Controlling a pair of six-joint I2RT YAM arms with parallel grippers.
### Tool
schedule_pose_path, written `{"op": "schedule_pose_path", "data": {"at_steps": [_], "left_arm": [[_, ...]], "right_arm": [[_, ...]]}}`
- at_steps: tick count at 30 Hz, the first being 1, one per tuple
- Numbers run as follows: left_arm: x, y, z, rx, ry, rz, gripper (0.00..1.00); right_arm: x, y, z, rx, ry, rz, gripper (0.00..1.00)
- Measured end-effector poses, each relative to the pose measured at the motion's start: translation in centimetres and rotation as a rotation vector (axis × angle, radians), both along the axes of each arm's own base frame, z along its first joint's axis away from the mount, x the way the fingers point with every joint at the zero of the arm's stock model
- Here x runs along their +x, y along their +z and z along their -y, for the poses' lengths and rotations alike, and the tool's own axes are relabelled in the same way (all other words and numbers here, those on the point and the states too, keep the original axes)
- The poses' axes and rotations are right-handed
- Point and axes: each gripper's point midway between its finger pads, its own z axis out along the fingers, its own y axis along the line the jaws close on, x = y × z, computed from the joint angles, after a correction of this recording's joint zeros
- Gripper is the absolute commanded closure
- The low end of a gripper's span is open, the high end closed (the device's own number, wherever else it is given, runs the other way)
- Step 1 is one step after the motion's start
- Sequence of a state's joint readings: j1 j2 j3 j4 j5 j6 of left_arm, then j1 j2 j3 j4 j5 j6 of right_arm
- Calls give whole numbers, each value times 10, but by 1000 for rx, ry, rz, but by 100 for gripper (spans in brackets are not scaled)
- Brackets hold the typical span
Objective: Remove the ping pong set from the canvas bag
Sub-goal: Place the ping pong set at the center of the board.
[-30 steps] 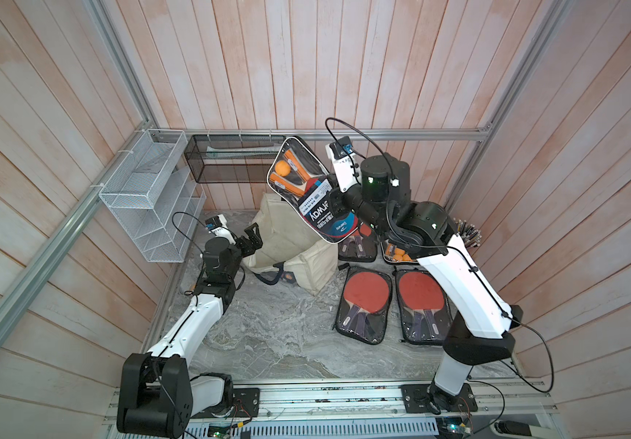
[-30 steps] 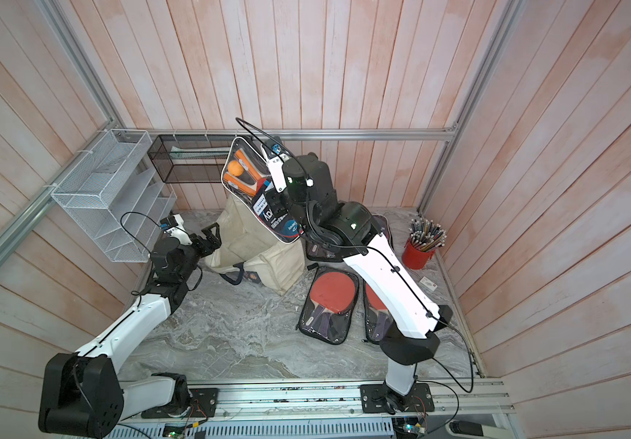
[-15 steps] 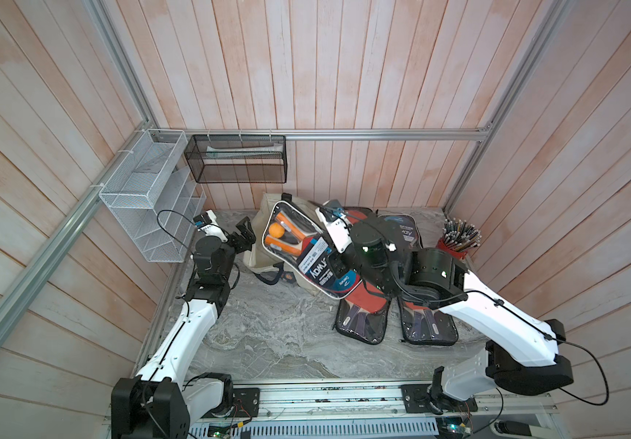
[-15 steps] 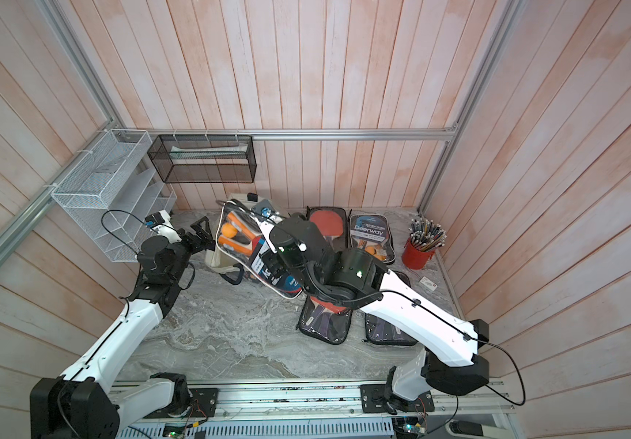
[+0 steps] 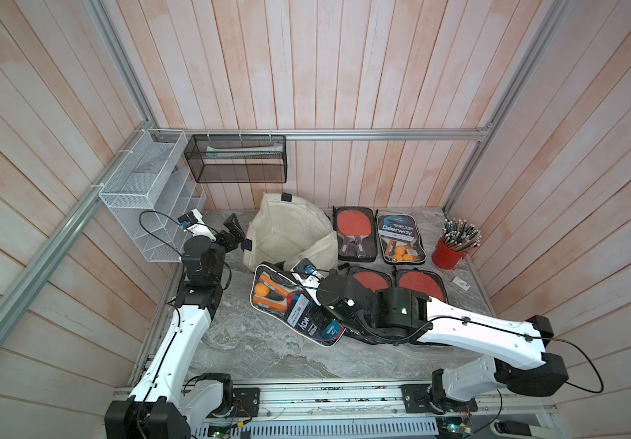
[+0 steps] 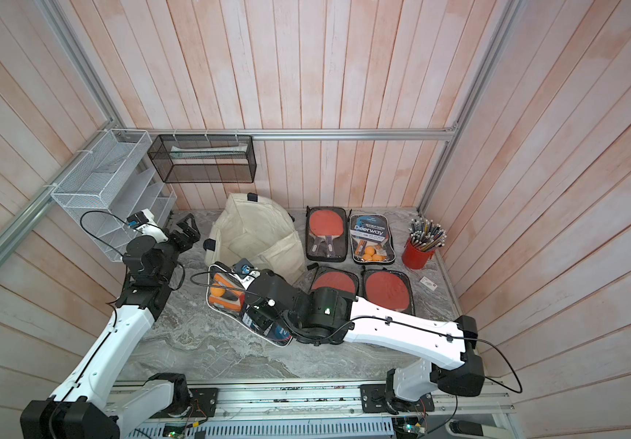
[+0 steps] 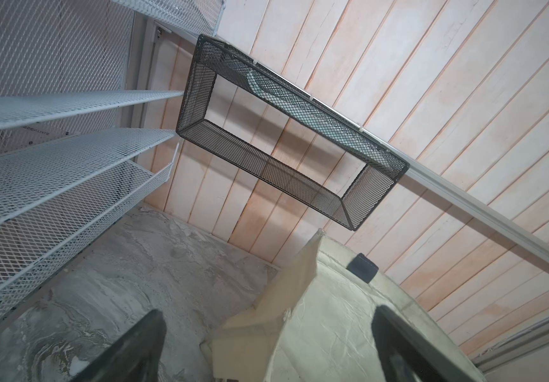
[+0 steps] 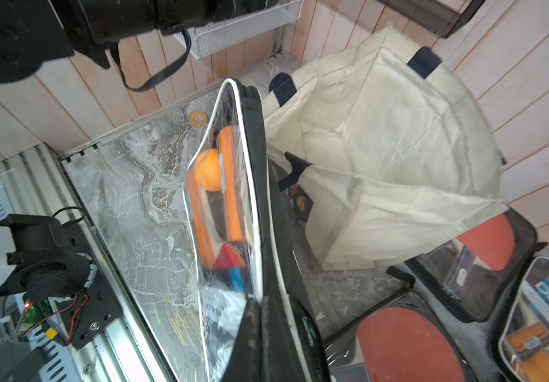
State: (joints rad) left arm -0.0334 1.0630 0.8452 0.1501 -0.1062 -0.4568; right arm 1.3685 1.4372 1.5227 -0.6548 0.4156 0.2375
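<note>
While my right gripper (image 5: 318,318) is clamping shut on the near end of the ping pong set (image 5: 287,300), the clear-fronted pouch is lying wholly outside the canvas bag (image 5: 291,232), over the marble tabletop (image 5: 268,353) in front of the bag. Its far end is sitting just beside the bag's near rim. Whether the pouch is touching the tabletop I cannot tell. In the right wrist view the pouch is appearing edge-on, with an orange ball (image 8: 208,173) and orange paddle handles showing through its clear face.

The bag is standing upright, with its mouth gaping upward and navy strap ends showing at the rim. My left gripper (image 5: 234,232) is hovering just beside the bag's left side, jaws spread wide and holding nothing. In the left wrist view its two dark fingers (image 7: 127,347) are framing a corner of the cream canvas.

To the right of the bag four more paddle cases (image 5: 355,233) are lying flat, two at the back and two nearer. My right arm is partly hiding the nearer pair. A red cup of pencils (image 5: 449,254) is standing at the far right. A white mesh rack (image 5: 147,205) and a black mesh basket (image 5: 238,159) are hanging on the walls.
</note>
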Motion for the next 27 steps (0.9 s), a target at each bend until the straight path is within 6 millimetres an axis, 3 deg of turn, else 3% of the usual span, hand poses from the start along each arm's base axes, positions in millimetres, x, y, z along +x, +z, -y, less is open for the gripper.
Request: {"op": "schedule_pose_path", "data": {"at_steps": [8, 16, 27], "left_arm": [[-4, 9, -9, 12, 23, 9, 0], [-7, 11, -18, 23, 47, 10, 0], [-7, 11, -27, 22, 58, 13, 0]], "right_arm": [[-13, -38, -24, 17, 70, -91, 100], [-18, -96, -49, -5, 136, -210, 100], [7, -134, -63, 31, 149, -329, 100]]}}
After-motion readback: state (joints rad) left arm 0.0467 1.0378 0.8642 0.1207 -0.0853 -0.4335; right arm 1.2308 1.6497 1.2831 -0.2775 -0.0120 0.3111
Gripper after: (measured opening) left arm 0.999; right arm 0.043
